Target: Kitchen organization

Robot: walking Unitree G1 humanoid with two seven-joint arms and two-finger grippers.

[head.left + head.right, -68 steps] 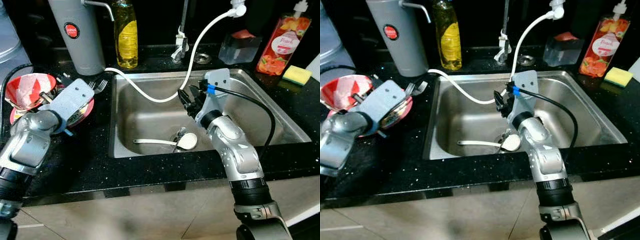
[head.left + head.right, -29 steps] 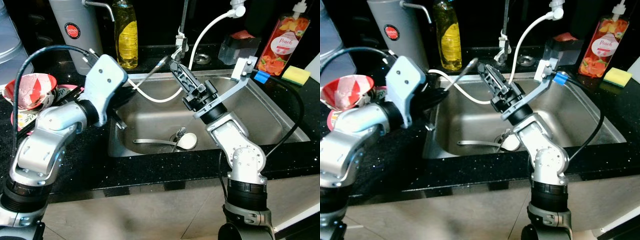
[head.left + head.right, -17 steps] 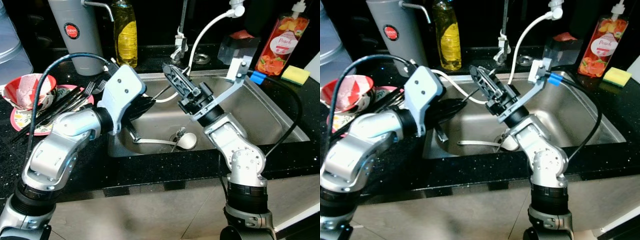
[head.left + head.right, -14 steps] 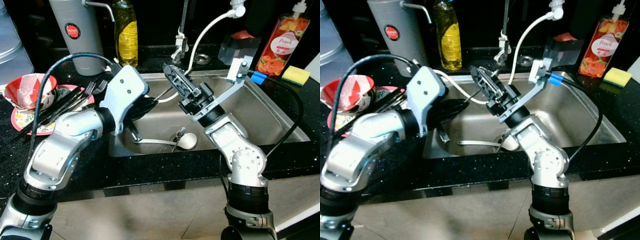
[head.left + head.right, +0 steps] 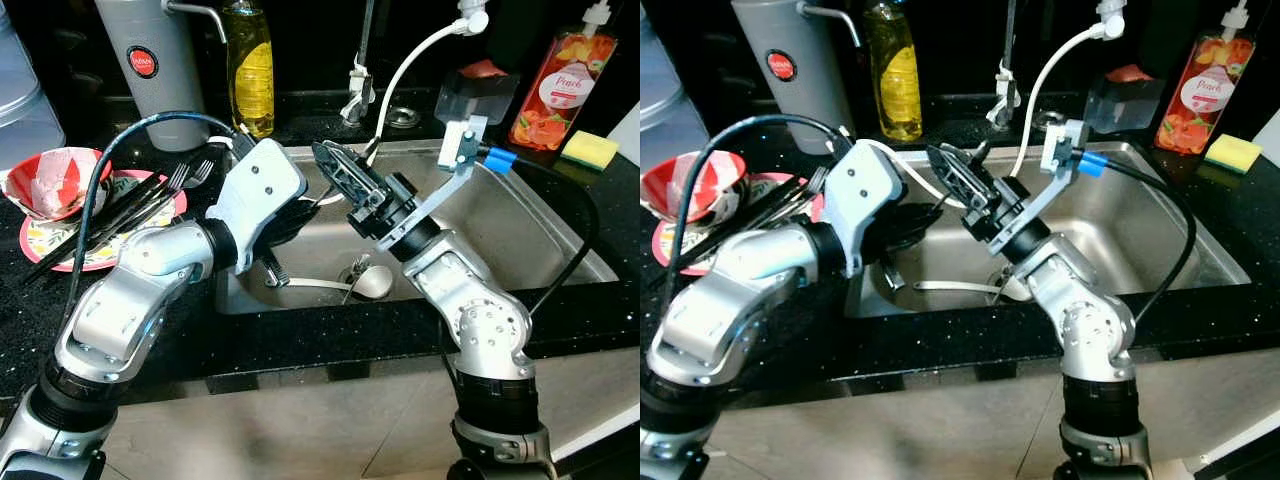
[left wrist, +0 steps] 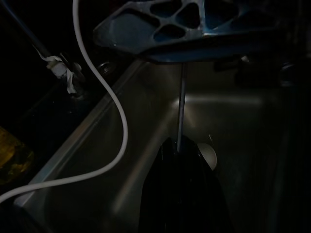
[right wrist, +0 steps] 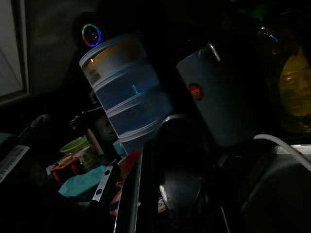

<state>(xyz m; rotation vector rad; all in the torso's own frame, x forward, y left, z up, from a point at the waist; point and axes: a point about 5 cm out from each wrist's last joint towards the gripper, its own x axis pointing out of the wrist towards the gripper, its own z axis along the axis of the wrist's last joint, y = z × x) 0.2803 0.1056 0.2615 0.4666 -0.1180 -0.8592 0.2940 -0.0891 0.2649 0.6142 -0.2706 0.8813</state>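
Left gripper (image 5: 300,212) fingers pinched on a thin utensil (image 6: 180,104); right gripper (image 5: 345,172) fingers closed, seemingly receiving it above the sink (image 5: 540,215).

2 silver jointed arms, black cables (1 blue-tipped), grey wrist plates.

The left gripper's (image 5: 285,215) fingertips are sitting in shadow under its own wrist plate over the steel sink (image 5: 560,240), so its grasp is staying unreadable. The white-bowled ladle (image 5: 372,283) at the drain is being partly covered at its 3 o'clock by the right forearm. The tall grey canister (image 5: 150,60) is running off the top edge.
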